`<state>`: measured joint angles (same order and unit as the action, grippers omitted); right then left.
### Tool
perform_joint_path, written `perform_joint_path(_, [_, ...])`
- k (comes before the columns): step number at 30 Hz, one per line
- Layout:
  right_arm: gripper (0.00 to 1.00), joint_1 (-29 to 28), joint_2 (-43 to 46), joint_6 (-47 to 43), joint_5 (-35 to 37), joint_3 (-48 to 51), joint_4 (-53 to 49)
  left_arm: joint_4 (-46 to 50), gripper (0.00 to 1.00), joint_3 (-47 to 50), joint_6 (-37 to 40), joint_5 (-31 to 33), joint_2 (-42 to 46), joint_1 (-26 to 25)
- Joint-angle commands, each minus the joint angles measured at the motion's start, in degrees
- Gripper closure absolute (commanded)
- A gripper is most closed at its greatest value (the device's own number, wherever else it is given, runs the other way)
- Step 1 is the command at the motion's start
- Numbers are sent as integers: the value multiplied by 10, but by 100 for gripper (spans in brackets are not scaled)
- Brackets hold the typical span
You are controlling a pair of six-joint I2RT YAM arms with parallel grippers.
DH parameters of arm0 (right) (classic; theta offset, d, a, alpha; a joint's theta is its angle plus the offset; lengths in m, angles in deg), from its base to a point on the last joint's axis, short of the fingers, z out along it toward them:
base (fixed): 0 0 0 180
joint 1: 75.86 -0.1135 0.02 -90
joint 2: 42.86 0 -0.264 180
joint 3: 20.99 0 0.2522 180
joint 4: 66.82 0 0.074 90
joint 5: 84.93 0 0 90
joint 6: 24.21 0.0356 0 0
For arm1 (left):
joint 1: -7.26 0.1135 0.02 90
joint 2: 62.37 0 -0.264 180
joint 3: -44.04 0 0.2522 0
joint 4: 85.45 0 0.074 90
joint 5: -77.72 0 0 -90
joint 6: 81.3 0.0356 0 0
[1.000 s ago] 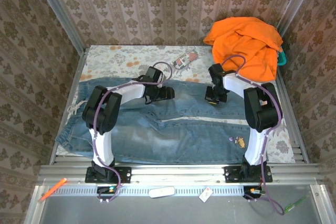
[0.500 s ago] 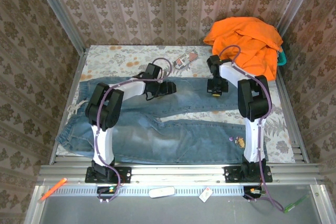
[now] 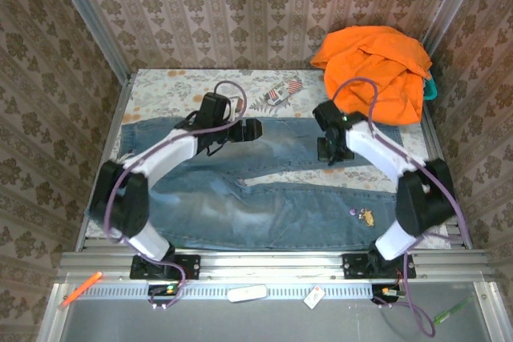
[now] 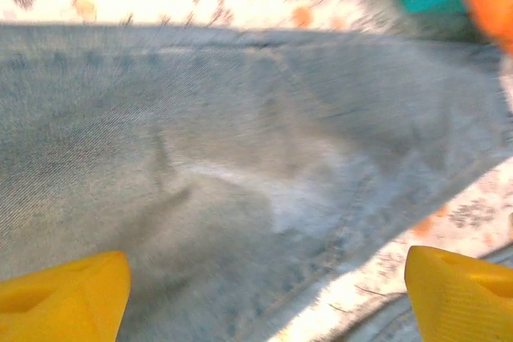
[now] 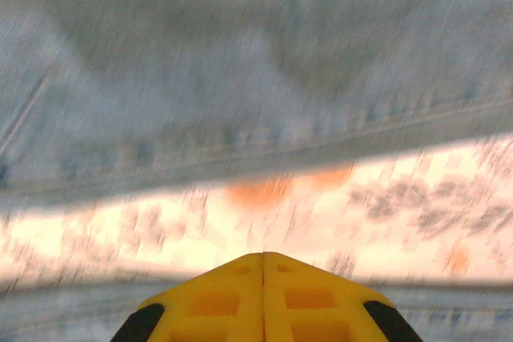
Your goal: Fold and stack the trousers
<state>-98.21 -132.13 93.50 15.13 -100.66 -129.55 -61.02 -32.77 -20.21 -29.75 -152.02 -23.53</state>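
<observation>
- The faded light-blue denim trousers (image 3: 264, 198) lay flat and unfolded on the pale floral-patterned tablecloth (image 3: 184, 86). Their long axis ran from 9 to 3 o'clock in the overhead view, with the gathered waistband at the 9 o'clock end and the hems towards 3.
- The two legs lay side by side, one towards 12 o'clock and one towards 6, with a thin strip of cloth showing between them over the 3 o'clock half.
- The left gripper (image 3: 250, 129) hung over the middle of the 12 o'clock leg. In its wrist view its yellow fingertips (image 4: 64, 298) stood wide apart with the denim (image 4: 240, 158) below them, holding nothing.
- The right gripper (image 3: 330, 152) sat at 3 o'clock from the left one, above the seamed 6 o'clock edge of that same leg (image 5: 240, 54). Its yellow tips (image 5: 263, 286) were pressed together and pinched no cloth.
- By my judgement no fold had been made. A fold would turn on the 12 o'clock leg lying straight under both sets of jaws — the left arm nearer the waistband, the right nearer the hems.
- Count: one pair of trousers, two legs, two grippers, and one crumpled bright orange garment (image 3: 377, 66) right by the trousers at 1 o'clock.
</observation>
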Motion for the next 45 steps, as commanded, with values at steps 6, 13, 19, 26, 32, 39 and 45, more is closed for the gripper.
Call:
perform_joint_path(6, [100, -21, 36, 93, -84, 204, 59, -74, 13, 183, -81, 40, 38, -42])
perform_joint_path(13, [100, 33, -36, 79, -82, 165, 71, -131, 15, 189, -97, 15, -7, -42])
perform_joint_path(19, [100, 77, -94, 42, -73, 97, 13, -146, 14, 168, -98, 3, -18, -35])
perform_joint_path(26, [100, 178, -130, 11, -61, 82, 8, -167, 14, 140, -105, -24, -24, 2])
perform_joint_path(32, [100, 223, -168, 3, -28, 48, 1, -177, 14, 124, -115, -38, -45, 64])
perform_joint_path(39, [100, 223, -179, 3, 32, -11, -16, -184, 14, 142, -125, -32, -59, 123])
perform_joint_path(45, [100, 173, -108, 2, 24, -30, -41, -189, 15, 160, -144, -42, -73, 177])
